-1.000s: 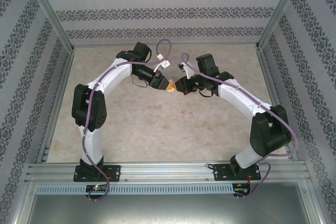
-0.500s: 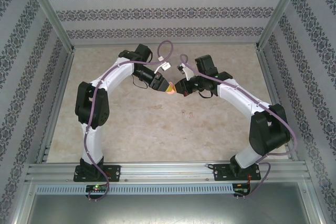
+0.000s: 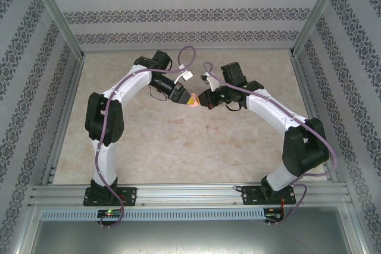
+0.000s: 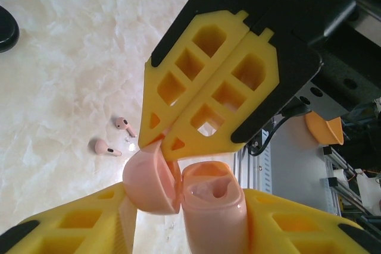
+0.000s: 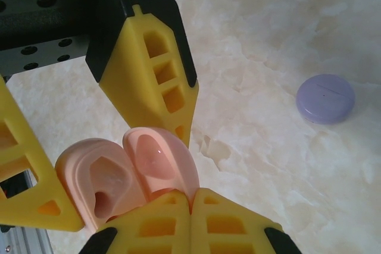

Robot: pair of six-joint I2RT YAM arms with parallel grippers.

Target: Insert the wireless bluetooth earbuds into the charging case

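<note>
Two robot arms meet over the middle of the worktop point(image 4: 59, 87) to work open a pale pink charging case point(image 3: 193, 103), held in the air between them. The left gripper point(image 4: 187, 197) pinches the case with one finger on the lid and the other on the body, sockets facing up and out. The right gripper point(image 4: 161, 138), its fingers pressed together and carrying nothing, has its tips against the lid point(image 4: 149, 179) near the hinge. The lid stands swung back from the body and both sockets look vacant. Two pale pink earbuds point(image 4: 124, 126) lie loose on the stone-patterned surface at centre left of the left wrist view, just beside each other and well apart from the case. A closed purple case point(image 5: 325, 98) rests at the right of the right wrist view, and a dark rounded object point(image 4: 6, 28), cut off by the frame edge, sits at the upper left of the left wrist view.

The step appears to be getting the lid fully open. Done well, that likely means a firm, level hold on the case while the closed tips nudge gently at the lid's edge, not the hinge, stopping once it stays back unaided. The case could slip or twist if pushed hard, and the buds are small enough to scatter if it drops
</note>
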